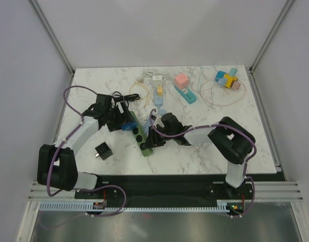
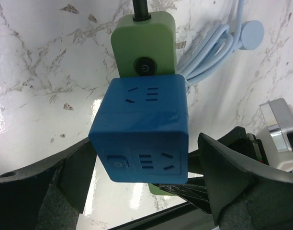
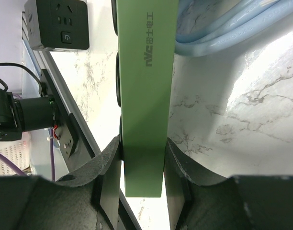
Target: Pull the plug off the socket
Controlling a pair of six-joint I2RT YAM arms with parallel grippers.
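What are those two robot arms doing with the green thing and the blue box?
They're trying to unplug the blue cube plug from the green power strip. The right gripper clamps one end of the strip to hold it. The left gripper has a finger on each side of the cube, with a small gap showing, so it isn't squeezing. The cube sits plugged in.

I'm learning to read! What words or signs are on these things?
"nVc" plus four Chinese characters, seemingly "雷士电工": side of the green power strip.
Power symbol: the strip's round button.
Power symbol: blue cube.
Power symbol: black cube.
Nothing else readable.
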